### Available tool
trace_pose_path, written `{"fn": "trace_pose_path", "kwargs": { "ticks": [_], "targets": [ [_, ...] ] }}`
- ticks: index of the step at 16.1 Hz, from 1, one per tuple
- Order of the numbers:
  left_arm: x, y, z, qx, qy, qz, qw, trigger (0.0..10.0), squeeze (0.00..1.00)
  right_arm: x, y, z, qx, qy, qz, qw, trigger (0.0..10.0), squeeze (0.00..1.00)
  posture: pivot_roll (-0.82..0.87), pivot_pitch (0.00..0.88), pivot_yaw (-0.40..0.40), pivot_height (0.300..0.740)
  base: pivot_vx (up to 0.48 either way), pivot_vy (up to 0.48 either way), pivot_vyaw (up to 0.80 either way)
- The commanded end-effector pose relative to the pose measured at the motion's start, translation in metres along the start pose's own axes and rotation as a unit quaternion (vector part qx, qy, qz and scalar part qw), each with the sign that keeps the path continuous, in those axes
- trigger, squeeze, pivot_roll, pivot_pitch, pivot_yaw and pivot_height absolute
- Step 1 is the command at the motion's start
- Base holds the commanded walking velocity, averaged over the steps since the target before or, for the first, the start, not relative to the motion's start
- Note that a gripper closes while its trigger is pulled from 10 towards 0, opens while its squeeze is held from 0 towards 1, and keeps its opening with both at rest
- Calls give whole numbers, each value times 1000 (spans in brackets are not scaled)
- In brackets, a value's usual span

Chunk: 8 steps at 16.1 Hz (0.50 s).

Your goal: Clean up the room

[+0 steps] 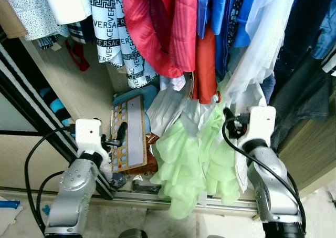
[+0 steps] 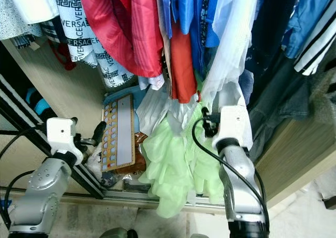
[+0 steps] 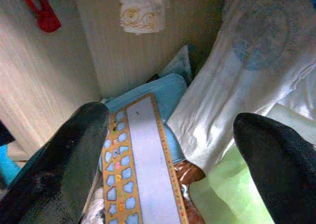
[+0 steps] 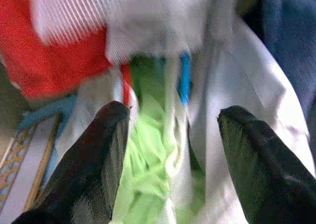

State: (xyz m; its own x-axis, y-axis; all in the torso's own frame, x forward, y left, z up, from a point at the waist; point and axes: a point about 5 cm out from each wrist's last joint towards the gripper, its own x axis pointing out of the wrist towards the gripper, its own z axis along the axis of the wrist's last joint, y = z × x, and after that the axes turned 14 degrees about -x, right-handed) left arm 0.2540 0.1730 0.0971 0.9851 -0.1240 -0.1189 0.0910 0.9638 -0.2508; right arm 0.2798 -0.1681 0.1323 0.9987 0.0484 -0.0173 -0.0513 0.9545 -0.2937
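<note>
- The left tool (image 3: 163, 174) has its two black fingers (image 3: 64, 159) spread wide apart, holding nothing; in the head views it reaches into the bottom of an open wardrobe, at about 8 o'clock of the scene.
- Just beyond that tool lies a long, flat, wood-framed board with a pale middle strip and rows of pale blue cut-out shapes (image 1: 128, 138), propped at a tilt on a light blue cushion-like bundle (image 3: 163, 93) in the wardrobe's back corner.
- A white plastic-looking sheet or bag (image 1: 165, 109) lies just beside the board, at its 3 o'clock.
- The right tool (image 4: 170, 150) also has its fingers parted with nothing between them; it is pushed in among the hanging clothes at about 4 o'clock of the scene (this wrist view is blurred).
- Ahead of the right tool hangs a pale green ruffled garment (image 1: 189, 164), which spills down to the wardrobe's sliding-door track (image 1: 220, 205).
- A sheer white garment (image 1: 257, 54) hangs above the right tool and brushes its wrist.
- Higher on the rail, around 12 o'clock, hang a bright red striped garment (image 1: 157, 22), an orange-red one (image 1: 206, 64), blue ones (image 1: 220, 12) and a white cloth with black printed lettering (image 1: 107, 17).
- A small red item (image 3: 42, 9) hangs against the pale wood side wall (image 1: 79, 85).
</note>
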Motion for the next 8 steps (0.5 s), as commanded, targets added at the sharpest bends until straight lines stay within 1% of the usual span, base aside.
{"fn": "trace_pose_path", "kwargs": {
  "ticks": [1, 3, 5, 6, 7, 8],
  "targets": [
    [-2, 0, 5, 0, -12, 16, 1000, 10000, 0, 9, 3, 9, -5, -18, 7, 1000, 10000, 0, -55, 0, 55, 740, 0, 0, 0],
    [-3, -2, 7, 8, -20, 21, 1000, 10000, 0, 13, 4, 12, -6, -20, 5, 1000, 10000, 0, -52, 0, 50, 740, 0, 0, 0],
    [-4, -1, 3, -20, -10, 30, 999, 10000, 0, 14, 5, 12, -6, -19, 7, 1000, 10000, 0, -48, 0, 37, 740, 0, 0, 0],
    [-6, -3, -1, -21, -9, 16, 1000, 10000, 0, 12, 8, 10, -10, -15, 15, 1000, 10000, 0, -47, 0, 30, 740, 0, 0, 0],
    [-7, -4, -4, -38, -6, 17, 999, 10000, 0, 11, 10, 9, -17, -15, 21, 1000, 10000, 0, -44, 0, 28, 740, 0, 0, 800],
    [-9, -6, -5, -48, -13, 21, 999, 10000, 0, 9, 11, 4, -25, -7, 25, 999, 10000, 0, -40, 0, 22, 740, 0, 0, 800]
  ]
}}
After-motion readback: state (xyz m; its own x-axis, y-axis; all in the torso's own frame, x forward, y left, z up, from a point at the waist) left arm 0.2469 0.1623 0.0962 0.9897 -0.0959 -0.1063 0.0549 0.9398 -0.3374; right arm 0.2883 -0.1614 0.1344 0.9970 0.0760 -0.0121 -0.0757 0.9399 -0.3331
